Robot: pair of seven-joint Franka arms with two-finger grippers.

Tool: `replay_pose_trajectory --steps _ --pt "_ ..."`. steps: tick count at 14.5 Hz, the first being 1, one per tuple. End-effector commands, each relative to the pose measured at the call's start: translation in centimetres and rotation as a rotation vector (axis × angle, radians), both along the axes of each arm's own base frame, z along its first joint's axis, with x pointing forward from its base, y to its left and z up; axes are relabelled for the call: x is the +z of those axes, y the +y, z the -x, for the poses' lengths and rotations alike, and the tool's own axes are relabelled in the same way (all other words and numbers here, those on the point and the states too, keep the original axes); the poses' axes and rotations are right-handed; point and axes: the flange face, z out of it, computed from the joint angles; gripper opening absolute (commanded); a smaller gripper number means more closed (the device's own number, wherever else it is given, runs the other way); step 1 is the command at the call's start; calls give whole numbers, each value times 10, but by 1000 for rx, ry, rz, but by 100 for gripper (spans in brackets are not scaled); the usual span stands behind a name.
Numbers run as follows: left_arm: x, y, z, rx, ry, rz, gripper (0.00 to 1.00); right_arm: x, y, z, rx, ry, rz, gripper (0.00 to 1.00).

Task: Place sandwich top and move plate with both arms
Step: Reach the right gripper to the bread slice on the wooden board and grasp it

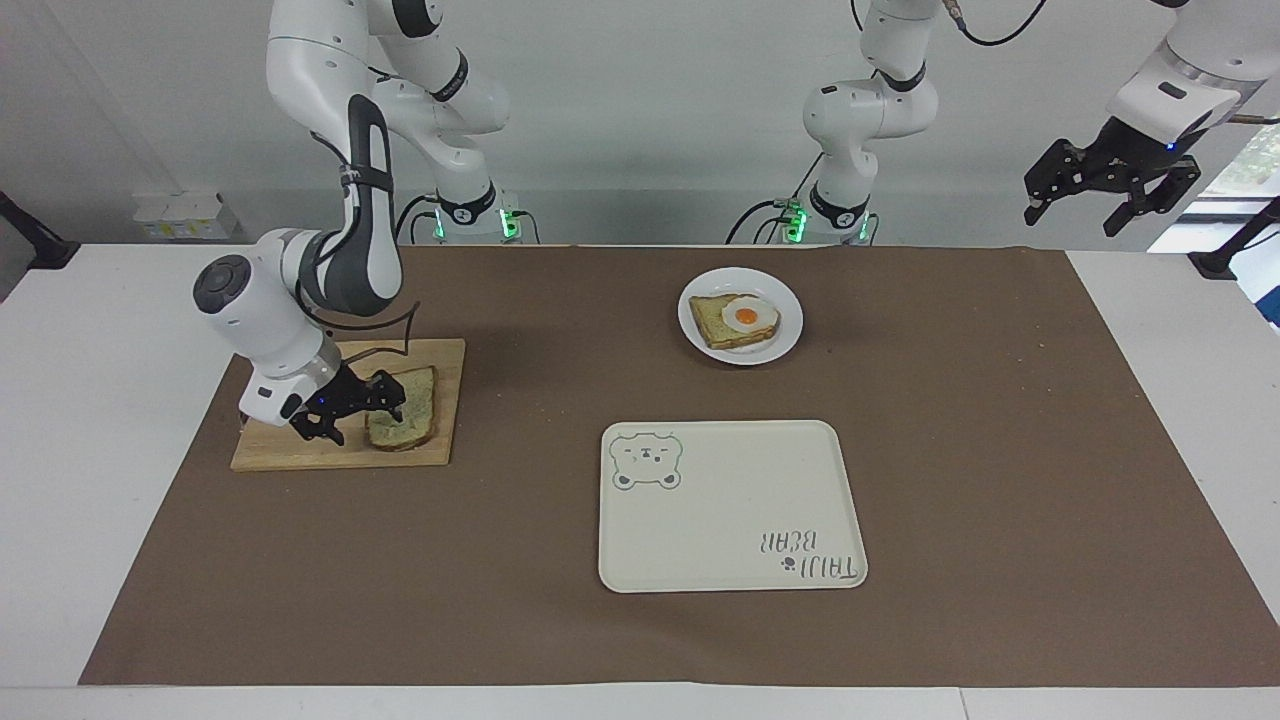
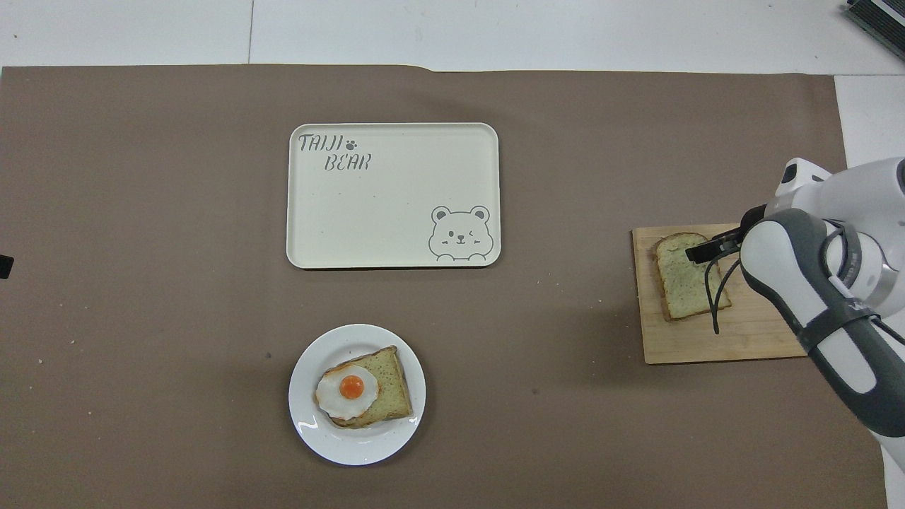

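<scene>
On the worktop (image 1: 120, 480), largest worry first: cutting board (image 1: 300, 445) shoved by low right gripper (image 1: 350, 412), fingers spread at the sandwich top (image 1: 405, 420) (flat on board, toward right arm's end); crumbly slice torn or dropped short of plate (image 1: 785, 340). Left gripper (image 1: 1110, 200) waiting aloft, fingers spread.

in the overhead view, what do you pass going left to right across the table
round glossy white plate carrying the fried-egg bread slice → cream rectangular bear tray → pale speckled bread slice on the wooden cutting board → right gripper
</scene>
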Motion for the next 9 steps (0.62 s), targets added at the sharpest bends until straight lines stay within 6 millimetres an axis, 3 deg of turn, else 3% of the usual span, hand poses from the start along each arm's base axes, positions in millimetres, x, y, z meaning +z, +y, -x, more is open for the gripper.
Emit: replay_pose_trajectory --steps 1,3,4,5,6,7,8,9 --pt "5 2 4 -5 5 -5 100 -10 -1 12 19 4 -26 100" --pt "5 2 4 -7 5 -5 100 -15 -2 15 12 14 -30 100" --pt "5 2 4 -5 5 -5 100 -17 -2 15 11 12 -31 92" --pt "6 2 5 -7 3 -5 100 -18 -2 16 11 13 -31 68" --pt "6 2 5 -5 3 -5 100 -18 -3 16 5 16 -31 33" --pt "5 2 4 -5 5 -5 100 -18 -3 16 0 16 -31 9" --pt "5 2 4 -5 5 -5 100 -18 -3 16 -3 17 -31 0" --pt "5 2 4 -7 5 -5 100 -19 -2 16 -33 24 -30 0"
